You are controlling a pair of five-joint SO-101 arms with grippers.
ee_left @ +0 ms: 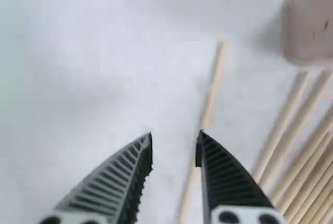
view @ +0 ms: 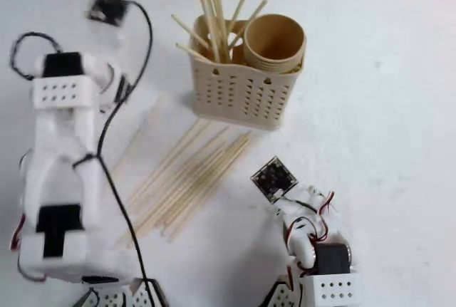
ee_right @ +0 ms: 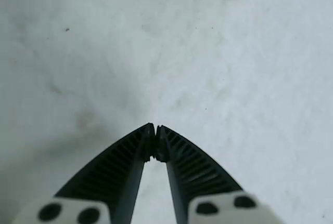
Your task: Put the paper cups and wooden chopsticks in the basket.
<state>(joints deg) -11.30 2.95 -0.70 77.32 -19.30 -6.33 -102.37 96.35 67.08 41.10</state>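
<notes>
Fingers [ee_left: 122,182] of our left gripper [ee_left: 174,140] stand parted and hold nothing. Beneath them a single chopstick [ee_left: 212,83] lies flat on the white table [ee_left: 78,68]. It runs under the tip of one finger and shows again in the gap; we cannot tell whether the finger touches it. Beside it, on the side where a corner of the basket [ee_left: 312,21] shows, we see the loose chopsticks [ee_left: 294,146] lying side by side.

Our right gripper [ee_right: 155,130] has its fingers [ee_right: 192,172] closed tip to tip with nothing between them, over bare table [ee_right: 234,68].

From the high view, the basket [view: 242,97], cream-coloured and perforated, stands upright toward the far side of the table [view: 399,107]. A stack of paper cups [view: 274,40] sits in one end of it, mouths up. A bundle of wooden chopsticks [view: 214,15] stands on end beside the stack, fanning out above the rim. The loose chopsticks [view: 189,175] lie on the table just in front of the basket, roughly parallel, slanting away from it toward our left arm [view: 60,143]. Our right arm [view: 313,250] sits at the near edge, apart from the chopsticks. A black cable [view: 116,200] trails over the table beside the left arm.
</notes>
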